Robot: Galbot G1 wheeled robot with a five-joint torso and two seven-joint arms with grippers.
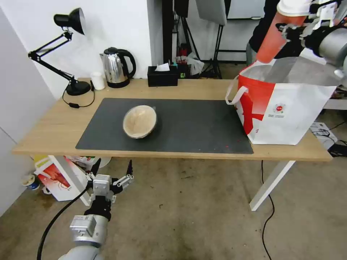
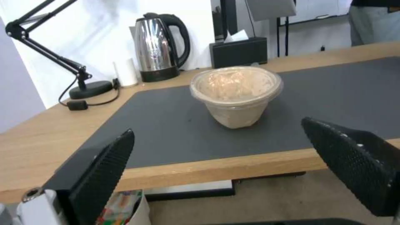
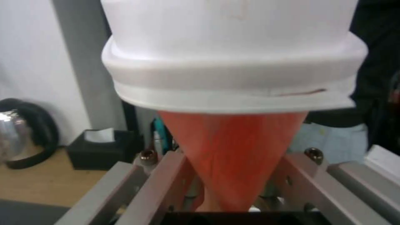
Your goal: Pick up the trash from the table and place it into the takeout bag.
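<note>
Head view: a red cup [image 1: 276, 36] with a white lid [image 1: 294, 7] is held by the right gripper [image 1: 294, 29], just above the open mouth of the takeout bag [image 1: 285, 104]. The cup is tilted, its lid end uppermost and its narrow end pointing down toward the silvery lining of the bag. The bag stands upright at the right end of the counter [image 1: 54, 126], partly on the dark grey mat [image 1: 195, 126], with a white loop handle hanging over its left side.

In the right wrist view the cup [image 3: 229, 156] is seen gripped between the grey fingers [image 3: 158, 184]; the jaws are clenched on its red wall below the lid [image 3: 233, 78].

A beige bowl [image 1: 140, 121] stands on the left half of the mat, upright so that its covered opening faces up. In the left wrist view the same bowl [image 2: 235, 93] is seen covered with a clear lid, well apart from the edge of the counter.

The left gripper [image 1: 112, 173] is held low in front of the counter, below its front edge, over the floor. Its jaws are released, and the black fingers [image 2: 104, 175] are spread wide.

A steel kettle [image 1: 116, 68], a black tissue box [image 1: 162, 75] and a black desk lamp [image 1: 65, 50] are ranged along the far edge of the counter.
</note>
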